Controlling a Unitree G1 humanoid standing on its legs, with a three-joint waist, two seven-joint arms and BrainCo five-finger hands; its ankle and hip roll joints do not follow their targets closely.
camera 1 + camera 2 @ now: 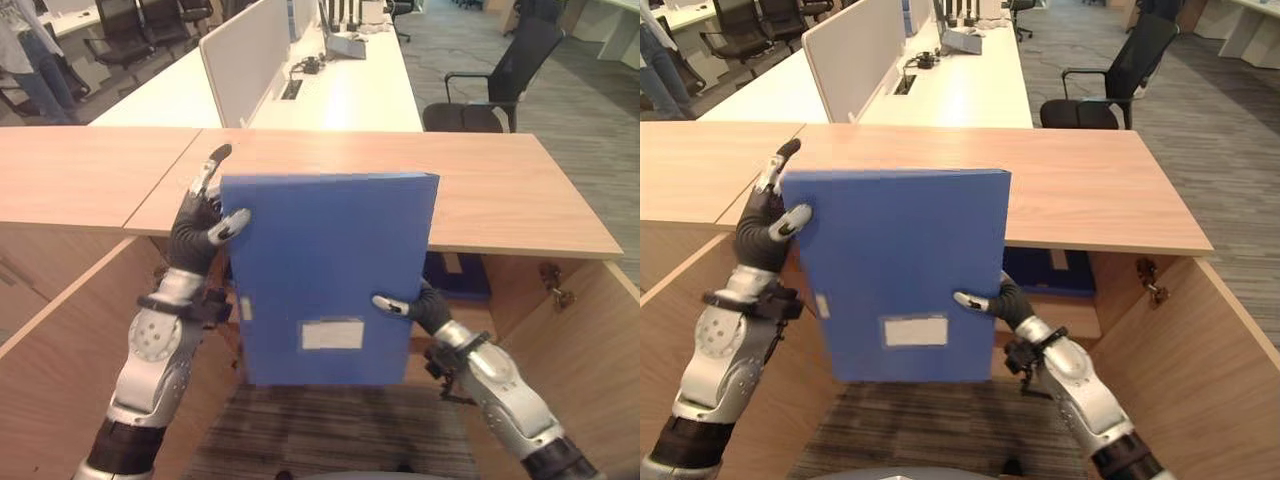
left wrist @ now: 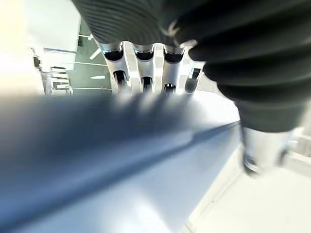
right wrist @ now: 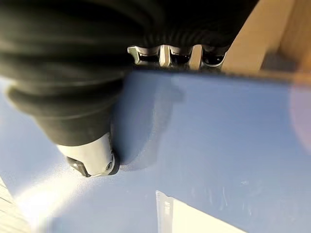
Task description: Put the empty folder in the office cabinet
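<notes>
Thumb and fingers of my left hand [image 1: 193, 236] are opening around the upper left edge of the blue folder [image 1: 325, 270]: the thumb lies across the front face near the top corner, and the fingers run up behind that edge with their dark tips showing above it. In my left wrist view the fingers [image 2: 142, 63] stand straight in a row along the folder's back.

My right hand [image 1: 425, 308] grips the folder low on its right edge, thumb pressed flat on the front face and fingers wrapped round behind; my right wrist view shows the thumb on the blue surface and the fingers [image 3: 167, 54] hooked over the edge.

Between my two hands the folder stands upright, front face toward me, with a white label [image 1: 332, 334] just beside my right thumb, near the bottom. It is held in the air in front of the open office cabinet [image 1: 520, 300], whose wooden top [image 1: 500, 190] runs behind the folder's upper part. Past my right hand, inside the cabinet, another dark blue folder [image 1: 462, 278] lies on the shelf. The cabinet's wooden doors [image 1: 70, 350] stand open outside each of my arms.

Farther off beyond the cabinet top is a white desk [image 1: 340, 95] with a divider panel [image 1: 245, 60], and a black office chair [image 1: 495, 90] beyond my right side.
</notes>
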